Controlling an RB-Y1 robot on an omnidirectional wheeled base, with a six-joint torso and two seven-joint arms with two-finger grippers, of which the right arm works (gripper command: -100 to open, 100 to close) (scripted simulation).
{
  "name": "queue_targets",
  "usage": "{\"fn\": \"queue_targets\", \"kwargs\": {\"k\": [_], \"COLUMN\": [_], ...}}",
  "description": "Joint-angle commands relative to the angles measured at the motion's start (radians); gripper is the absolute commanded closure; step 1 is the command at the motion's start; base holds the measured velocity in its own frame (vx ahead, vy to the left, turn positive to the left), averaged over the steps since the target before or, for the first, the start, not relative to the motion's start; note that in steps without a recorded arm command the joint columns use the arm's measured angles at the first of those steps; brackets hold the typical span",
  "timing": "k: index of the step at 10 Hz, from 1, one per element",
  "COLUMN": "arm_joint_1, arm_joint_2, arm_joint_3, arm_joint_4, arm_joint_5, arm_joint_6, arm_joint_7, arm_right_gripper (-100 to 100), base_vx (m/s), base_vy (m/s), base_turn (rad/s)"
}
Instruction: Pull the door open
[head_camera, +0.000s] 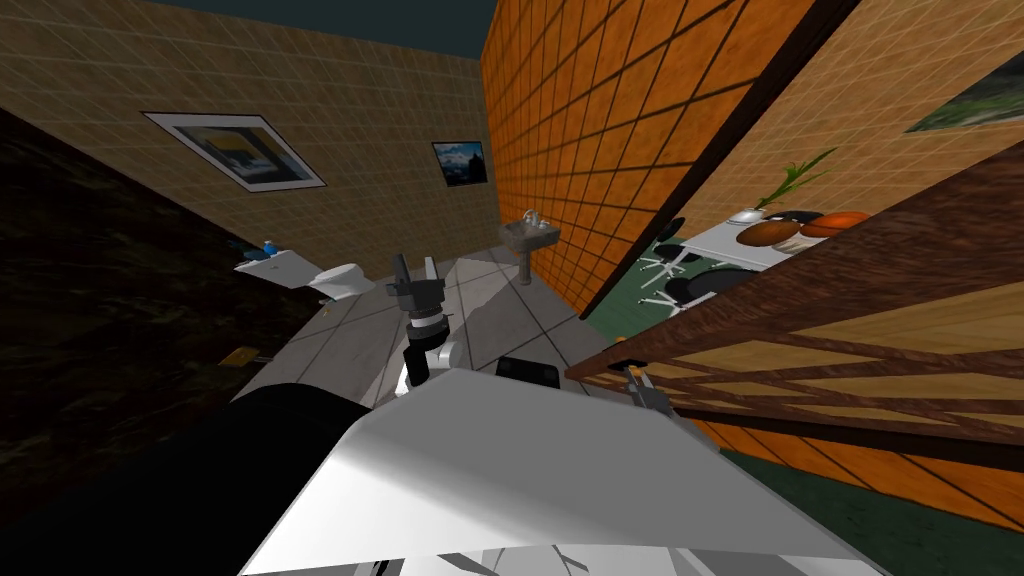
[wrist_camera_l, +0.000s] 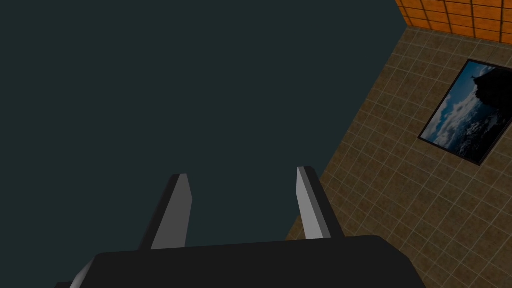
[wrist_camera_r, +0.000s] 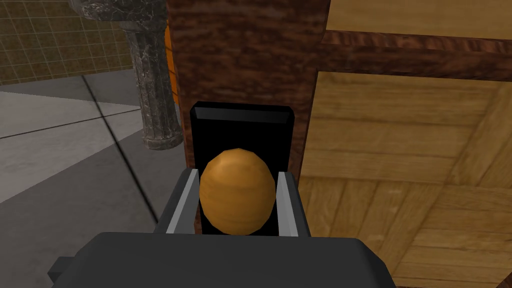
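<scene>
Right wrist view: right gripper (wrist_camera_r: 237, 174) pinched knob (wrist_camera_r: 237, 196) by its sides.
Door (head_camera: 850, 330): stood at 3 o'clock; probably heavy, rigid.
Knob: smooth, slip-prone; the hold.
Left gripper (wrist_camera_l: 242, 172): fingers spread.

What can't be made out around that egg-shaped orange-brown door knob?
1. Right wrist view: the lower end of the egg-shaped orange-brown knob and whatever joins it to the black plate, hidden by the knob itself and the right gripper's dark body.
2. Head view: the far end of the brown wooden door, cut off by the picture's edge.
3. Right wrist view: the top of the grey marbled pedestal, cut off by the edge.
</scene>
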Motion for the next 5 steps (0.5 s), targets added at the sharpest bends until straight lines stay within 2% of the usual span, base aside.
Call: {"fn": "queue_targets", "kwargs": {"k": [1, 2, 5], "arm_joint_1": [0.010, 0.010, 0.013], "arm_joint_2": [-0.007, -0.007, -0.008], "arm_joint_3": [0.012, 0.007, 0.022], "arm_joint_4": [-0.007, -0.014, -0.006], "arm_joint_5": [0.010, 0.006, 0.024], "arm_joint_6": [-0.016, -0.006, -0.025], "arm_joint_7": [-0.002, 0.000, -0.005], "arm_right_gripper": [100, 100, 100], "base_vx": [-0.222, -0.089, -0.151], "base_vy": [-0.026, -0.012, -0.053], "base_turn": [0.013, 0.000, 0.088]}}
